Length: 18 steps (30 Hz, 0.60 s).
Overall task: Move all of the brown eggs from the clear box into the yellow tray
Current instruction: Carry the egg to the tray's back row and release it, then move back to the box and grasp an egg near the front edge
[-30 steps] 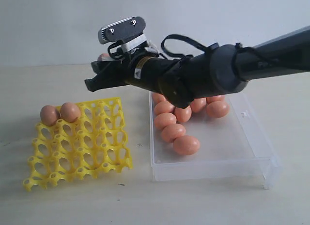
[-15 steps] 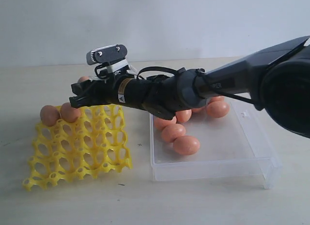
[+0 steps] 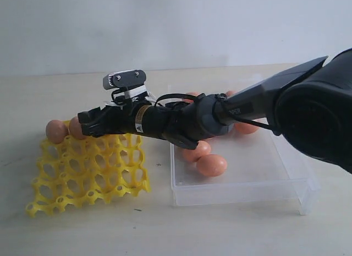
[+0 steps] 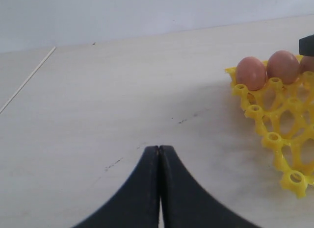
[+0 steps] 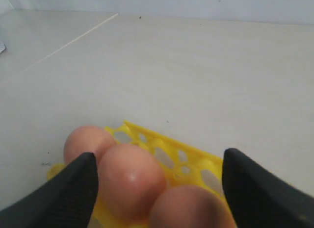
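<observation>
The yellow tray (image 3: 82, 173) lies at the left, with two brown eggs (image 3: 55, 130) in its back row. My right gripper (image 3: 85, 124) hangs low over that row, next to them. In the right wrist view it (image 5: 159, 157) is open, and a third egg (image 5: 191, 208) lies between its spread fingers without touching either, beside the two seated eggs (image 5: 131, 179). The clear box (image 3: 264, 168) at the right holds several more eggs (image 3: 211, 164), partly hidden by the arm. My left gripper (image 4: 159, 148) is shut and empty over bare table, left of the tray (image 4: 274, 139).
The right arm stretches across the box's left wall and the tray's back edge. The box's near right half holds no eggs. Pale tabletop surrounds both containers, with a plain wall behind.
My right gripper carried an egg leftward and down to the tray's back row, beside the two eggs there. Its jaws have spread wider around the egg.
</observation>
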### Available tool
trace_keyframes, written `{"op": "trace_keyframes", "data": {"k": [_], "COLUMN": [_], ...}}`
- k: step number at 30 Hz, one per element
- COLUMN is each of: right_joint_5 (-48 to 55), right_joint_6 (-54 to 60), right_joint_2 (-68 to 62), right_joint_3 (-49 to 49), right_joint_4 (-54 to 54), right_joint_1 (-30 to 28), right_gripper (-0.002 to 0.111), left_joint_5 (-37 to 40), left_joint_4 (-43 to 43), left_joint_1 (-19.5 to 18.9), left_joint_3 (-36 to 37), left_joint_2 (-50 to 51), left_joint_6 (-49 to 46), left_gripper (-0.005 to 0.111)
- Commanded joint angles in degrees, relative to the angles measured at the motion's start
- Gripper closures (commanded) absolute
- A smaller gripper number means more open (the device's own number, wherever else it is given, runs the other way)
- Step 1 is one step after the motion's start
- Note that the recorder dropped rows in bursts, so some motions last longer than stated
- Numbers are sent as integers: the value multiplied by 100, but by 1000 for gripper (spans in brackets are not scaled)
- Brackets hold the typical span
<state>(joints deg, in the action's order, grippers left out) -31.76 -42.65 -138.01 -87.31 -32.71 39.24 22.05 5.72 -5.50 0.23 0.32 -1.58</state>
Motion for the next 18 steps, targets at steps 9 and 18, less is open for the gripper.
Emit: {"op": "trace_keyframes", "data": {"k": [9, 18], "right_joint_5": [3260, 6762], "right_joint_6": [-573, 4351], "right_joint_2": [2371, 3576], "right_joint_3": [542, 891], "right_joint_4": [-416, 2240], "right_joint_1": [-155, -540], "right_gripper": [96, 108], "left_joint_5": [-47, -47], "left_joint_4": [7, 7], "left_joint_1": [37, 37], "left_joint_3": [-23, -23], "left_joint_2": [-32, -32], "left_joint_6": [30, 30], "left_gripper": [107, 107]}}
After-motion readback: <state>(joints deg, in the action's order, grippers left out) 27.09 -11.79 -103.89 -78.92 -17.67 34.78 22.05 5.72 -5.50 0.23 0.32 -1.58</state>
